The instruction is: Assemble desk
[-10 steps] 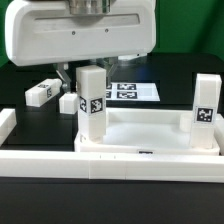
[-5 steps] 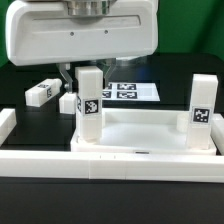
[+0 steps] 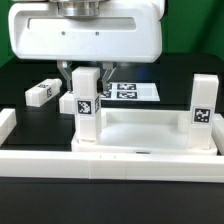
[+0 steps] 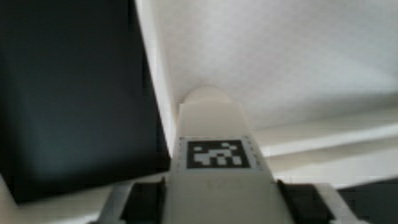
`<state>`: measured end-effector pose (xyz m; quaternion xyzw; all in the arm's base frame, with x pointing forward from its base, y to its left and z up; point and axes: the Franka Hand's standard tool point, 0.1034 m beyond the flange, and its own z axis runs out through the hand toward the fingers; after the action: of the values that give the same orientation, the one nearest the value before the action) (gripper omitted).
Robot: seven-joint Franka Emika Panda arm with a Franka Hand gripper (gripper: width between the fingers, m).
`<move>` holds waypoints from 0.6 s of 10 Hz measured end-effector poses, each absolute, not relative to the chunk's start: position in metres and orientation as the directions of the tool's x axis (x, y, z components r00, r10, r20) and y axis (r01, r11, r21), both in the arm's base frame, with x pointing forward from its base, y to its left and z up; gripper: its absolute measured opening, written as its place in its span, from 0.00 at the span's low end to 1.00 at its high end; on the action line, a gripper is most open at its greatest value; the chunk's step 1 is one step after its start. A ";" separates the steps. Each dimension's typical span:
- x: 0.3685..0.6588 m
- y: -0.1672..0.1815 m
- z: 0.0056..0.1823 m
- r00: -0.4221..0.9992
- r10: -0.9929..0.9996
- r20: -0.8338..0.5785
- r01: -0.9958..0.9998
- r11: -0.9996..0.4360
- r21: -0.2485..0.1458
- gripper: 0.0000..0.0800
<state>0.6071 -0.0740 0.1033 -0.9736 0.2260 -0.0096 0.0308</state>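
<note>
Leg (image 3: 88, 110) stands upright, clamped inside the pincer (image 3: 88, 80).

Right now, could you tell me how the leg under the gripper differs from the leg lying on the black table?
The gripped leg stands upright on the tabletop; the loose leg lies on its side on the black table. The gripper holds the gripped leg between its fingers; the loose leg is untouched. Both are white, square and tagged.
</note>
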 end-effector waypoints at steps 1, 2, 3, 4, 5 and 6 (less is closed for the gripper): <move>0.608 -0.073 0.103 0.853 -0.521 -0.001 -0.520 -0.851 -0.072 0.36; 0.608 -0.072 0.103 0.792 -0.610 -0.010 -0.609 -0.789 -0.076 0.36; 0.608 -0.071 0.103 0.746 -0.666 -0.017 -0.665 -0.743 -0.077 0.36; 0.609 -0.071 0.103 0.709 -0.705 -0.021 -0.704 -0.706 -0.077 0.36; 0.609 -0.070 0.103 0.685 -0.728 -0.024 -0.727 -0.682 -0.077 0.36; 0.609 -0.070 0.103 0.680 -0.732 -0.025 -0.732 -0.677 -0.078 0.37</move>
<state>0.6088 -0.0696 0.1034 -0.9157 0.3997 -0.0040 0.0407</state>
